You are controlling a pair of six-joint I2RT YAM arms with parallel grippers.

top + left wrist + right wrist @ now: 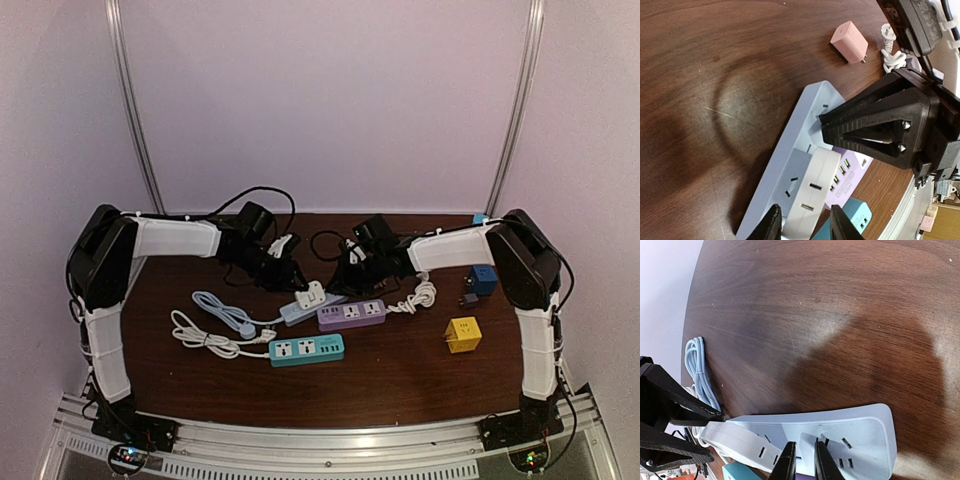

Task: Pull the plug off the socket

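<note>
Item 1, white plug (313, 294): seated upright in the light-blue power strip (297, 311), near that strip's middle, about mid-table. From the left wrist it shows as a rounded white block with slots in its face.

Item 2, light-blue power strip: lies flat on the dark wooden table (400, 380), angled, with the purple power strip (352, 314) just beside it on the right and the teal power strip (307, 349) nearer the arm bases.

Item 3, left gripper (805, 227): reaches in from the left. Its two fingers (771, 225) straddle the white plug and are still open around it.

Item 4, right gripper (804, 462): reaches in from the right. Its fingers (786, 462) are drawn close together, at the top face of the light-blue power strip. The strip's top face shows between them.

Item 5, cables: a light-blue cable (222, 308) is bundled to the left of the strips, and a white cable (200, 338) is looped nearer the front edge.

Item 6, loose adapters: a yellow adapter (462, 334) and a blue adapter (484, 279) sit on the right side, well apart from the strips. A pink adapter (850, 42) lies on bare wood beyond the light-blue strip.
</note>
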